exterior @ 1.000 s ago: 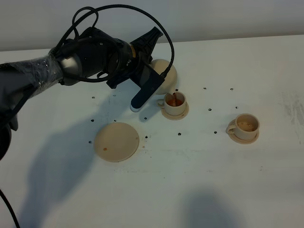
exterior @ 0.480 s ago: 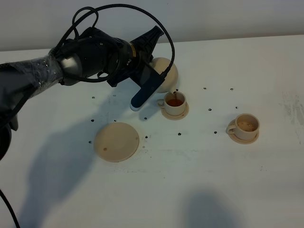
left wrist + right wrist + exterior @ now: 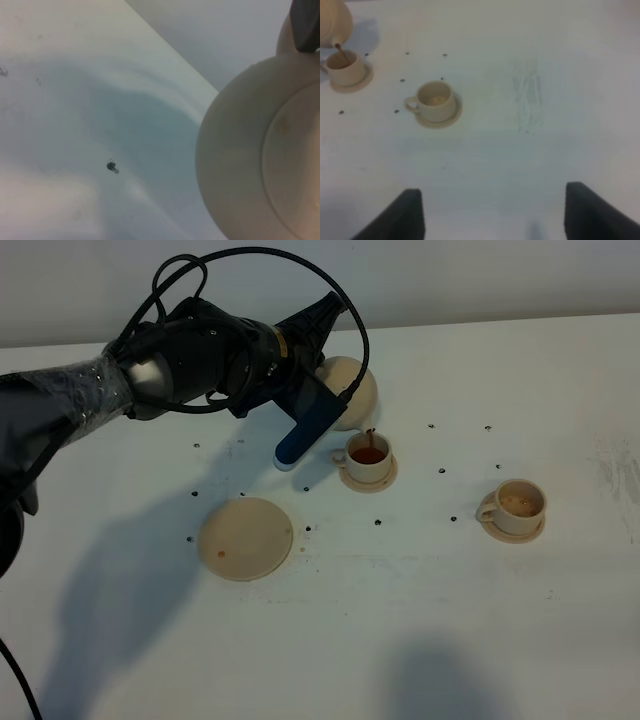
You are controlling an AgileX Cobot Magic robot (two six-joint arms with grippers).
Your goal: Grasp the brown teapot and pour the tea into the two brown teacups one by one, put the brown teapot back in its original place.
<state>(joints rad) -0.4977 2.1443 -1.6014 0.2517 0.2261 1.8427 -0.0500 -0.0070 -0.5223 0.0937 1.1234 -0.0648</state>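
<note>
Left hand [image 3: 308, 390] still pinching brown teapot [image 3: 352, 390]; teacup [image 3: 367, 458] under spout fuller than before.

1. The brown teapot [image 3: 350, 390], squat, round and pale tan, hangs tipped spout-down at 11 o'clock from the first teacup [image 3: 367, 452], with a thin reddish stream running from its spout.
2. The first teacup stands upright on its small saucer, handle at 9 o'clock, and holds reddish-brown tea.
3. The second teacup [image 3: 520, 504] stands on its saucer at 4 o'clock from the first, handle at 9 o'clock.
4. The tan disc [image 3: 245, 538], flat, round and speckled, lies at 8 o'clock from the first teacup.
</note>
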